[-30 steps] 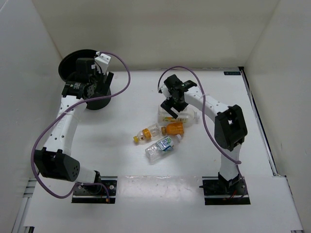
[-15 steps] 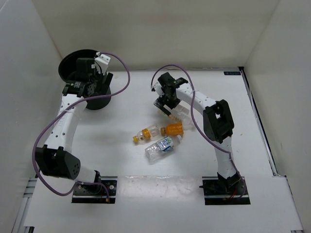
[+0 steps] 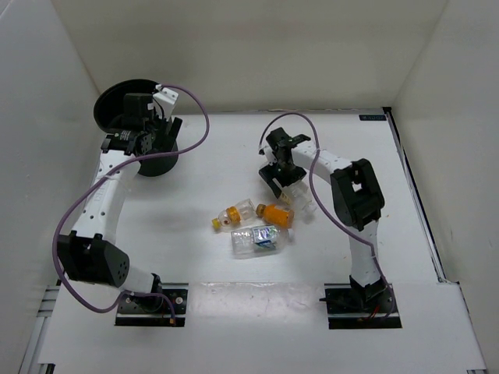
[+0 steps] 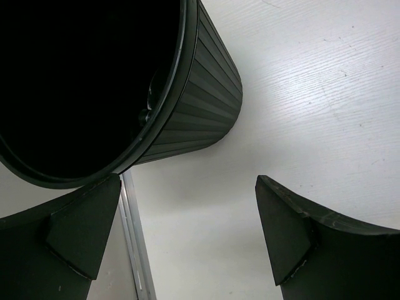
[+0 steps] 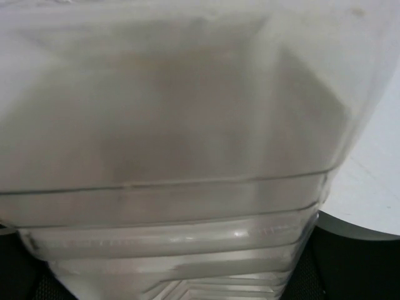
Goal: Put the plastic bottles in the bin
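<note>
The bin, a black ribbed wastebasket, stands at the far left corner; its mouth and side fill the upper left of the left wrist view. My left gripper hangs open beside the bin's rim, with nothing between its fingers. My right gripper is down on the large clear square bottle. That bottle fills the right wrist view, wedged between the dark fingers. Three small bottles lie together mid-table: yellow-capped, orange-filled, and blue-green-labelled.
White walls enclose the table on three sides. A metal rail runs along the table edge beside the bin. Purple cables loop over both arms. The arm bases sit at the near edge.
My right gripper swung left, then came back onto the large square bottle, and its jaws narrowed round it. The orange-filled and blue-green-labelled bottles shifted slightly. The left arm stayed still.
</note>
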Tool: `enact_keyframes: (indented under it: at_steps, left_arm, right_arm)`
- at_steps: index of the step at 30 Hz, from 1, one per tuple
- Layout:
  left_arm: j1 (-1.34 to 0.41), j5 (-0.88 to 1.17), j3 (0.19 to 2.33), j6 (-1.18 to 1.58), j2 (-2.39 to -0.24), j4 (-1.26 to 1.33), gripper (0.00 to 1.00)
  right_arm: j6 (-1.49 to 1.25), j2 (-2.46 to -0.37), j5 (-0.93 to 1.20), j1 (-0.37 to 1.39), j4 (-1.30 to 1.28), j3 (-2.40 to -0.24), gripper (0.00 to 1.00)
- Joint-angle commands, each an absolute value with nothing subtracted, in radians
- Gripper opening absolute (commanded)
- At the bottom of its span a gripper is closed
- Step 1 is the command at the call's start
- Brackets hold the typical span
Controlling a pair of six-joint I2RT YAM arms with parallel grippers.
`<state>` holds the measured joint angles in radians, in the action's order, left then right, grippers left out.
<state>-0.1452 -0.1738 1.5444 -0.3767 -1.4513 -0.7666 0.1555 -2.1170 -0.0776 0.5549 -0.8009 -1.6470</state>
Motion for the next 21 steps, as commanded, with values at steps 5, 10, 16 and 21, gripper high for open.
enact_keyframes:
  at_steps: [5, 10, 16, 21]
  left_arm:
    - [-0.141, -0.12, 1.571, -0.368, -1.425, -0.815, 0.99]
    - [-0.141, 0.039, 1.692, -0.359, -1.411, -0.905, 0.99]
    - [-0.141, 0.689, 1.678, -0.379, -1.31, -0.916, 0.99]
    - [-0.141, 1.105, 1.657, -0.223, -1.344, -0.833, 0.99]
  right_arm:
    - [0.023, -2.028, -0.035, 0.508, -0.775, -1.775, 0.05]
    - [-0.191, -1.925, 0.012, 0.428, -0.741, -1.933, 0.0]
    - [-0.671, -1.623, 0.359, 0.337, -0.206, -1.716, 0.0]
    - [-0.873, -1.554, 0.504, 0.386, 0.221, -1.608, 0.0]
